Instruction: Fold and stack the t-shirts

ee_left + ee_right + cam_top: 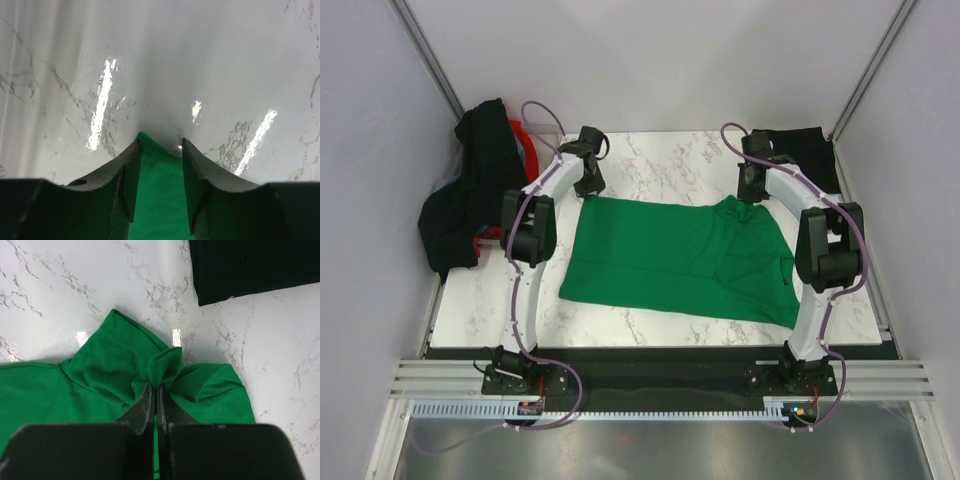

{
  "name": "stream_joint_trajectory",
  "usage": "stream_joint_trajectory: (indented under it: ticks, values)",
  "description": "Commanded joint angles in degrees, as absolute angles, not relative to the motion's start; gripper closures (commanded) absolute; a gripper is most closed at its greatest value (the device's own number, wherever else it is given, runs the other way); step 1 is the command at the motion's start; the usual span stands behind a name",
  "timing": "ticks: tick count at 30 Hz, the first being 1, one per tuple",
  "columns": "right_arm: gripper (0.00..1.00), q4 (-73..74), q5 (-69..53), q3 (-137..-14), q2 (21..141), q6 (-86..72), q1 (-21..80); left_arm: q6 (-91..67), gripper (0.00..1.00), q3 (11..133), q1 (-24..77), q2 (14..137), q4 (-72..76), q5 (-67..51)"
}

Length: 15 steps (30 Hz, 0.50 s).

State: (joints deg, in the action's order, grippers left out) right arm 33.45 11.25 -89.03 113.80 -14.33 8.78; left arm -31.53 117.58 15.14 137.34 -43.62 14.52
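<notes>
Marble counter, white-walled bay. Green t-shirt: spread flat, centre. Left pincer: released, fingers astride the shirt's far left corner. Right pincer: clenched on bunched fabric at its far right edge. Black t-shirt: far right corner. Black and red t-shirts: heaped, far left.

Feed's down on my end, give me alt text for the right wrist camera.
The right gripper is shut on a bunched fold of the green t-shirt, which lies on the marble table. A black t-shirt lies flat at the upper right, apart from the green one.
</notes>
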Motion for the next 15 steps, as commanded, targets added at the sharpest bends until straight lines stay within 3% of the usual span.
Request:
stream_joint_trajectory:
  ticks: [1,5,10,15]
  values:
    - [1.0,32.2,10.7,-88.6,109.8,-14.7,9.1,-33.0,0.56,119.4,14.9,139.2,-43.9,15.6]
    - [1.0,32.0,10.8,-86.8,108.0,-14.9,9.1,-32.8,0.72,119.3,14.9,139.0,-44.1,14.2]
    - [1.0,30.9,10.9,-83.2,103.8,-15.9,9.1,-32.8,0.81,116.9,14.9,135.9,-44.9,13.7]
    - [1.0,30.0,9.3,-78.7,98.7,-17.4,9.1,-32.8,0.97,113.7,14.9,131.3,-45.6,13.7]
